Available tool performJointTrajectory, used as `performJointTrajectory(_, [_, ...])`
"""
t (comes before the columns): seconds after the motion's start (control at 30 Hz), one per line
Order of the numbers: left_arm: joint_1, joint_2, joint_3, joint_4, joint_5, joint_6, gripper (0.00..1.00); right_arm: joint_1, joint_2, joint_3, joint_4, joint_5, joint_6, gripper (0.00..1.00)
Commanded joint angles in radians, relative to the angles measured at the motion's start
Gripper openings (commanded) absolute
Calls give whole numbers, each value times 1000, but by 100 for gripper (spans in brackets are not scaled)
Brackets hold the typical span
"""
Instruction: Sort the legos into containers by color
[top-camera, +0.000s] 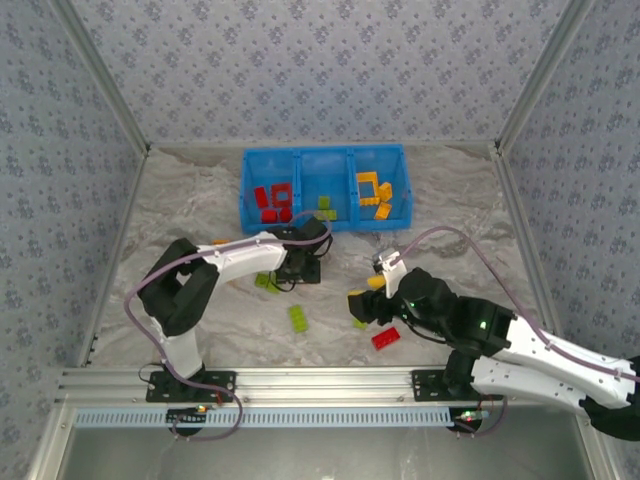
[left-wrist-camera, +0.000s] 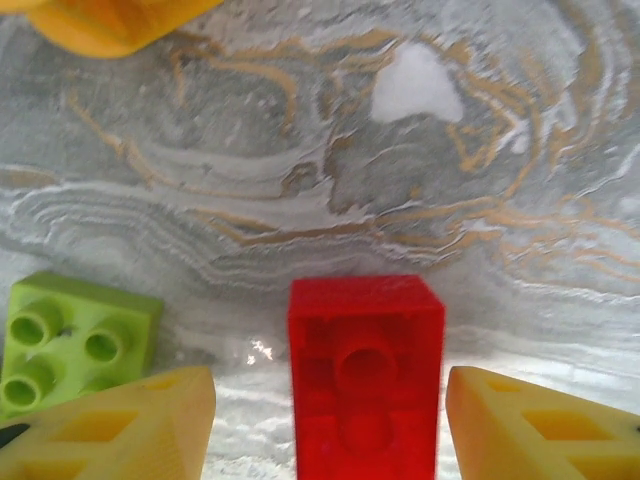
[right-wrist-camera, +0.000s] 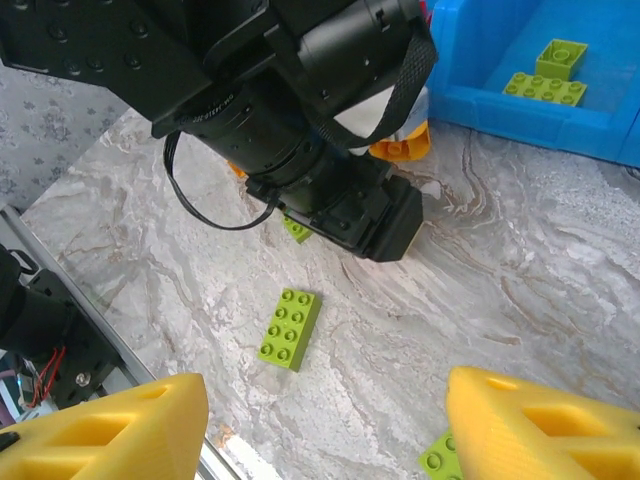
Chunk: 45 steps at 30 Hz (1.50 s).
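1. Nearest my bases, a loose red brick (top-camera: 385, 338) lies on the marbled table (top-camera: 450, 200) just beside my right arm. A long green brick (top-camera: 298, 317) lies flat between my two arms, apart from everything else.
2. My right gripper (right-wrist-camera: 325, 385) hangs over the table with its yellow fingers (right-wrist-camera: 110, 430) spread wide and nothing between them. A small green brick (right-wrist-camera: 437, 460) sits on the table just beside the right-hand finger.
3. Farther out, my left gripper (left-wrist-camera: 328, 385) is low over the table with its fingers (left-wrist-camera: 540, 430) apart. An upturned red brick (left-wrist-camera: 365, 375), hollow underside up, rests on the table between them. A gap shows on each side of it, so I am not clamped on it.
4. A studded green brick (left-wrist-camera: 70, 340) lies just outside my left gripper's left-hand finger. An orange brick (right-wrist-camera: 405, 148) lies under my left wrist, near the tray's front wall.
5. Farthest, the blue tray (top-camera: 325, 151) stands with three compartments side by side. There are red bricks (top-camera: 272, 200) in the left one, green bricks (top-camera: 324, 208) in the middle one and orange bricks (top-camera: 375, 190) in the right one.
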<state>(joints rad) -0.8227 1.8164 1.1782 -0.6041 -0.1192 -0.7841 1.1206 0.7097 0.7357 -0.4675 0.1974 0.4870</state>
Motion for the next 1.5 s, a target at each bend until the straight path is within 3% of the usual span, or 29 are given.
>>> performJointTrajectory(0.0, [2, 28, 40, 33, 12, 20, 56, 7, 6, -4, 2, 17, 22, 67])
performJointTrajectory(0.1, [2, 50, 47, 30, 6, 27, 44, 8, 10, -1, 4, 23, 25, 67])
performJointTrajectory(0.33, [5, 20, 40, 32, -32, 33, 29, 7, 10, 15, 1, 35, 25, 65])
performJointTrajectory(0.53, [23, -130, 99, -67, -129, 85, 28, 8, 49, 52, 39, 17, -15, 65])
performJointTrajectory(0.7, [176, -154, 234, -151, -75, 204, 29, 6, 178, 120, 162, 6, -57, 64])
performJointTrajectory(1.03, [434, 73, 529, -105, 14, 307, 28, -73, 420, 304, 331, -2, -89, 64])
performJointTrajectory(1.17, [462, 223, 692, -90, 33, 332, 28, -110, 460, 335, 337, -35, -82, 64])
performJointTrajectory(1.37, [473, 445, 965, -179, -43, 335, 28, -164, 478, 312, 371, -74, -51, 64])
performJointTrajectory(1.47, [486, 510, 1021, -177, -53, 324, 28, -183, 487, 307, 403, -99, -51, 64])
